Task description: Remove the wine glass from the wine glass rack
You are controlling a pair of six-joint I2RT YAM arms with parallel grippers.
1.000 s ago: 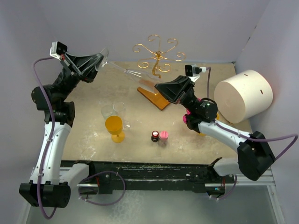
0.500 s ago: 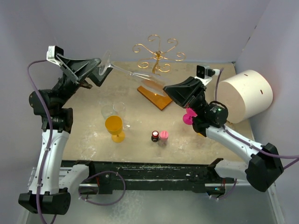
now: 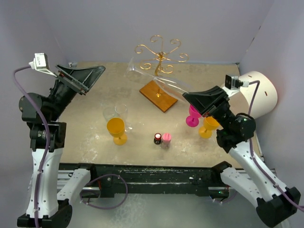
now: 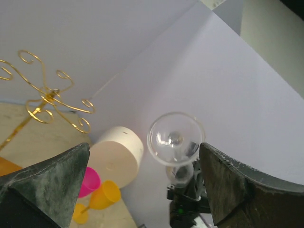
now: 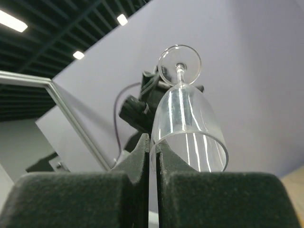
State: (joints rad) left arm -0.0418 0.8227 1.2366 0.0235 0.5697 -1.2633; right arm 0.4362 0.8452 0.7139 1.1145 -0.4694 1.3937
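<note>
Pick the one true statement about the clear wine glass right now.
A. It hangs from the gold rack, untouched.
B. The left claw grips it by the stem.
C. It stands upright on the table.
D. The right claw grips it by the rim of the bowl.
D: the right claw is shut on the bowl rim of the clear wine glass, which is held in the air, while the left claw is open and holds nothing.
</note>
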